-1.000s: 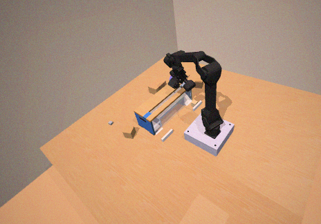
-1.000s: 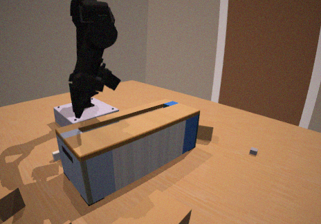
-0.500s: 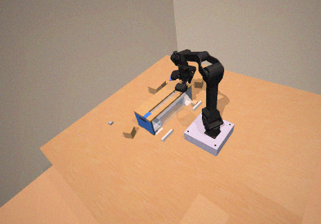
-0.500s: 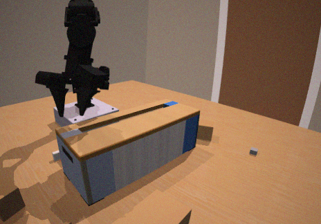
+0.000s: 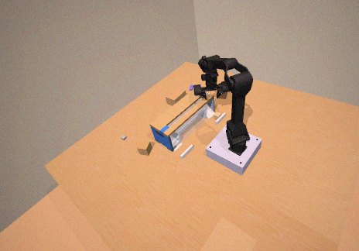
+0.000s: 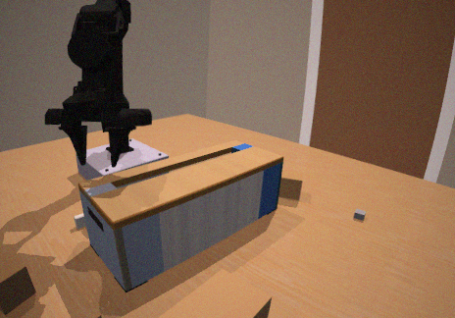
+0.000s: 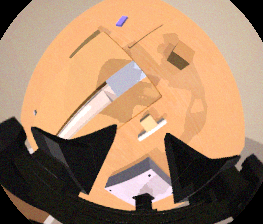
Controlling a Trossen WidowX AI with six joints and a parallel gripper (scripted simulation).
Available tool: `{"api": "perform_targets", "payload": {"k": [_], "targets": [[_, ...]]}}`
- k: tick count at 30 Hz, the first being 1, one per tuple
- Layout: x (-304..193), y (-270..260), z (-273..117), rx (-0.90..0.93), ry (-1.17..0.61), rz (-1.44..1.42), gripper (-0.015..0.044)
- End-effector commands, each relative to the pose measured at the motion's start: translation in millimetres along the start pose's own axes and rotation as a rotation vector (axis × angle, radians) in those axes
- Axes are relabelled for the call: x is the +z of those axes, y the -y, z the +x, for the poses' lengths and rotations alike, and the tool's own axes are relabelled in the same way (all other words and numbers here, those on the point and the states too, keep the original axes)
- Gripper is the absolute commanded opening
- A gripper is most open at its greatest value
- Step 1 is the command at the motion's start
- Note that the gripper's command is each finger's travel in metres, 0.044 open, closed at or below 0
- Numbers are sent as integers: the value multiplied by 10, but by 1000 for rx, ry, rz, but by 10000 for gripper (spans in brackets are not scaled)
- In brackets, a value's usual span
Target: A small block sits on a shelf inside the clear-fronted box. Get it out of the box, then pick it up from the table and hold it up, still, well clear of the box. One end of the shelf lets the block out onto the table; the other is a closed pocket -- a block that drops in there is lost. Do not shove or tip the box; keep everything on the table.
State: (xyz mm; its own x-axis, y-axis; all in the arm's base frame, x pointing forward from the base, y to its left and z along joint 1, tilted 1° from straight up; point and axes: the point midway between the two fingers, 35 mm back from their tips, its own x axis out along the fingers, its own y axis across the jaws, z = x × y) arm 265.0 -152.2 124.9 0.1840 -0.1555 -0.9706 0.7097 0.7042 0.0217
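Observation:
The long box (image 5: 182, 109) (image 6: 196, 183) (image 7: 125, 82) has a tan top with a dark slot along it (image 6: 172, 165), a blue end and a grey end. My gripper (image 5: 209, 91) (image 6: 98, 162) (image 7: 141, 132) is open and empty. It points down a little above the box's grey end, on the side of the arm's base. A small purple block (image 5: 191, 87) (image 7: 121, 20) lies on the table just beyond that end of the box, apart from the fingers. The shelf inside the box is partly visible, and I cannot see a block in it.
A small grey cube (image 5: 124, 137) (image 6: 360, 215) lies on the table past the blue end. Brown wedges (image 5: 174, 98) (image 5: 146, 148) and white bars (image 5: 186, 151) (image 5: 220, 118) sit around the box. The arm's grey base plate (image 5: 234, 152) (image 6: 132, 155) stands beside it.

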Motion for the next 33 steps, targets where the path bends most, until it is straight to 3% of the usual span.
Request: {"api": "perform_targets", "payload": {"k": [1,21,33], "targets": [[-13,89,-117,143,-26,938,285],[-38,259,-189,241,-274,2297,285],[-39,264,-192,241,-286,2341,285]]}}
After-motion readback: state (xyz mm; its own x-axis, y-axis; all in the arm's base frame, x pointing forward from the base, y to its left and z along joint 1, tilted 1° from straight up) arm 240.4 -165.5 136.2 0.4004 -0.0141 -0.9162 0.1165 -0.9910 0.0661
